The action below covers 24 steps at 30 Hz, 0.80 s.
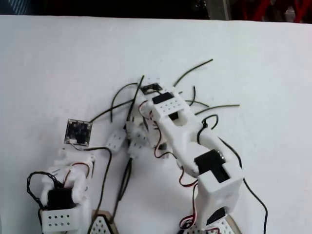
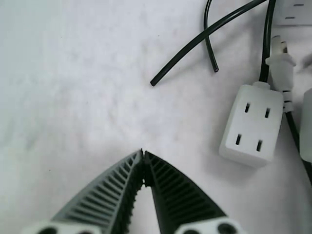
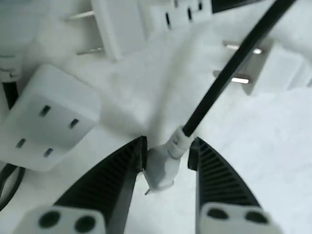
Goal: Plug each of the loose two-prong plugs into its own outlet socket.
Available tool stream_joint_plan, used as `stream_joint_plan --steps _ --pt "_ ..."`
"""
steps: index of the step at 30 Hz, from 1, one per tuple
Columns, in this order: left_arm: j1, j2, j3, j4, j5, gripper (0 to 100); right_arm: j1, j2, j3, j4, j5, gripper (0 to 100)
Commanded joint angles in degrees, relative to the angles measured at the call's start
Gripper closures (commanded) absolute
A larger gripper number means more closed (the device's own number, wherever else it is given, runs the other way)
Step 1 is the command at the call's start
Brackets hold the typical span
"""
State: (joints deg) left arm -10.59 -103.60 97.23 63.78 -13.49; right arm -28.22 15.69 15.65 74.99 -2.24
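My right gripper (image 3: 165,163) holds a grey-white two-prong plug (image 3: 160,170) on a black cord (image 3: 229,68); both fingers sit against its sides. A white outlet block (image 3: 46,117) with two slot pairs lies close beside it. Two white plugs (image 3: 117,24) (image 3: 275,68) lie farther off with bare prongs. My left gripper (image 2: 144,156) is shut with nothing in it, over bare table. Off to its side lie another white outlet block (image 2: 251,124) and a grey plug (image 2: 280,61). In the high view the right arm (image 1: 195,146) reaches over the outlet blocks (image 1: 116,139) at the table's middle.
Several loose black wires (image 1: 195,70) fan out across the table (image 1: 253,58) behind the right arm. Two cut wire ends (image 2: 183,61) lie ahead of the left gripper. The left arm (image 1: 66,185) sits at the near left. Open white table spreads left and far.
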Motion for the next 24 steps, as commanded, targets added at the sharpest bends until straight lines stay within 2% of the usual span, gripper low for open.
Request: stream_joint_plan --steps 1,5,13,19,24 --pt "-0.6 -0.6 -0.3 -0.8 -0.4 98 -0.2 -1.5 -3.3 3.1 0.5 85.4" --pt "-0.6 -0.6 -0.3 -0.8 -0.4 98 -0.7 -4.2 -5.3 7.6 0.4 85.4" --pt "-0.6 -0.6 -0.3 -0.8 -0.4 98 -0.7 0.1 -5.0 7.9 0.4 85.5" --pt "-0.6 -0.6 -0.3 -0.8 -0.4 98 -2.2 1.7 -5.3 6.5 0.7 97.1" --pt "-0.6 -0.6 -0.3 -0.8 -0.4 98 -5.7 1.5 -5.7 7.0 0.4 92.2"
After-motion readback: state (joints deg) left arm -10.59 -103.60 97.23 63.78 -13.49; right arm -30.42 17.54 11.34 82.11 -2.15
